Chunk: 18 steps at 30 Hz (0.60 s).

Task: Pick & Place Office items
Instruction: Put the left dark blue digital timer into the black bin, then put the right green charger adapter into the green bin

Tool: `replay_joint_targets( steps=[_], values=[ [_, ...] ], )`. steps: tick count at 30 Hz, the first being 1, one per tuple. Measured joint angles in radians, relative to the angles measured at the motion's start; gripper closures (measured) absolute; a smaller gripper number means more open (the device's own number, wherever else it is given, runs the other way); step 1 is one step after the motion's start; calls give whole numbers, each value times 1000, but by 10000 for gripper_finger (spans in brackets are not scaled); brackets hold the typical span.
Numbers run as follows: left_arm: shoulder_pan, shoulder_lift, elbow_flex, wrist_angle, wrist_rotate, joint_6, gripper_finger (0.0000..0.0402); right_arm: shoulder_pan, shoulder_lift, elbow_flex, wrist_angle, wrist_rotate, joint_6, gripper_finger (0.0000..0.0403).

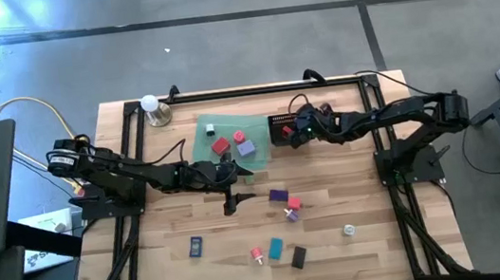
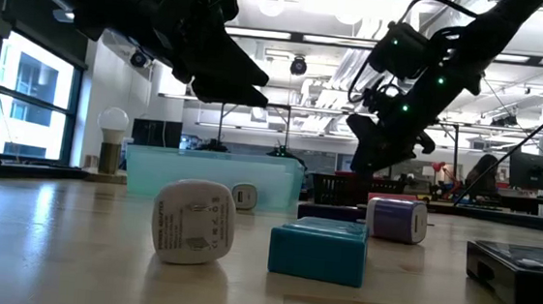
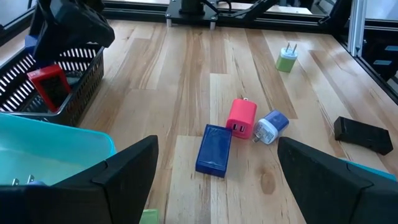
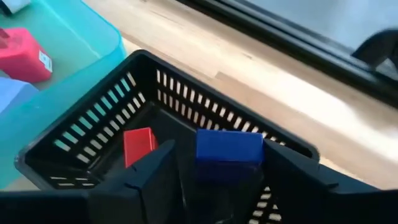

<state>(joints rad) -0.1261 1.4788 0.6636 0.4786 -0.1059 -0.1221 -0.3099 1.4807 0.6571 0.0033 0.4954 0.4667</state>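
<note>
A: Item in hand?

B: Blue block (image 4: 229, 153), held between the fingers of the right hand (image 4: 211, 177), directly over the basket (image 4: 81, 140). A red block (image 4: 138, 146) already lies on the basket floor, just beside where the blue one would land.

A: Basket location?

B: Near the far edge of the bench (image 1: 351, 185), touching or just beside the tray (image 1: 206, 136) on the tray's right.

A: How should the release go?

B: My judgement: keep the block centred between the basket walls, lower it below the rim, then part the fingers only enough to free it. Dropped from higher up, it could glance off the red block or the mesh wall.

A: Left hand?

B: Left hand (image 3: 217, 171) hangs with fingers wide and nothing between them, by the tray's near edge, looking across mid-bench at a dark blue block (image 3: 213, 150), a pink charger (image 3: 241, 117) touching a blue-white plug (image 3: 269, 126), a green plug (image 3: 286, 59) and a black item (image 3: 364, 134).

A: Other stock?

B: Teal block (image 2: 318, 249) and white charger (image 2: 191, 221) toward the near edge; cubes in the tray.
</note>
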Motion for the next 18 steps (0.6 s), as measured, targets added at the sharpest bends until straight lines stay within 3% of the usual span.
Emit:
replay_joint_targets(
  steps=[11,18],
  values=[
    [0,0,0,-11,0,-2,79,14,-114,0,45,3,-112,175],
    [13,0,0,-19,-2,-2,79,111,-219,0,49,-4,-163,175]
  ],
)
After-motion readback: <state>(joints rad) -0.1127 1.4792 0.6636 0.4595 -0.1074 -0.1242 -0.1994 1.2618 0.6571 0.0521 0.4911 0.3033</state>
